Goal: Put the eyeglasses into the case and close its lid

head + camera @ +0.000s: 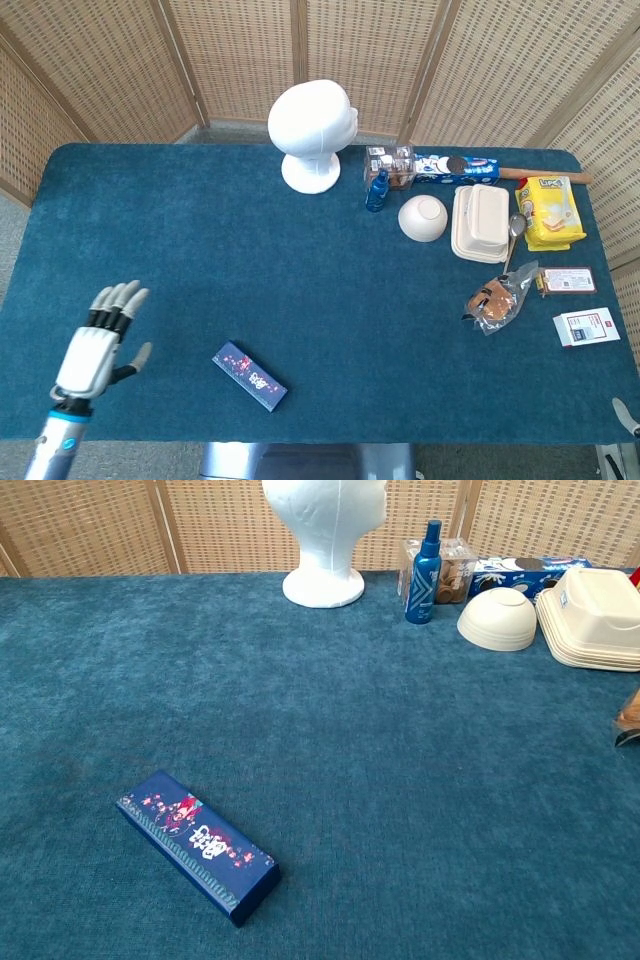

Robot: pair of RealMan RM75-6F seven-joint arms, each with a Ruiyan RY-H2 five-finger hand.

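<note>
The eyeglass case (250,377) (197,845) is a long dark-blue box with a floral print. It lies shut on the blue tablecloth near the front edge. No eyeglasses show in either view. My left hand (98,342) hovers well to the left of the case with its fingers spread and nothing in it; the chest view does not show it. A small grey tip at the bottom right corner of the head view looks like part of my right hand (626,416), and its fingers are hidden.
At the back stands a white mannequin head (312,130) (325,530). To its right are a blue spray bottle (377,190), an upturned bowl (423,218), a clamshell box (480,224), a yellow snack bag (549,212), bagged bread (497,300) and cards (585,327).
</note>
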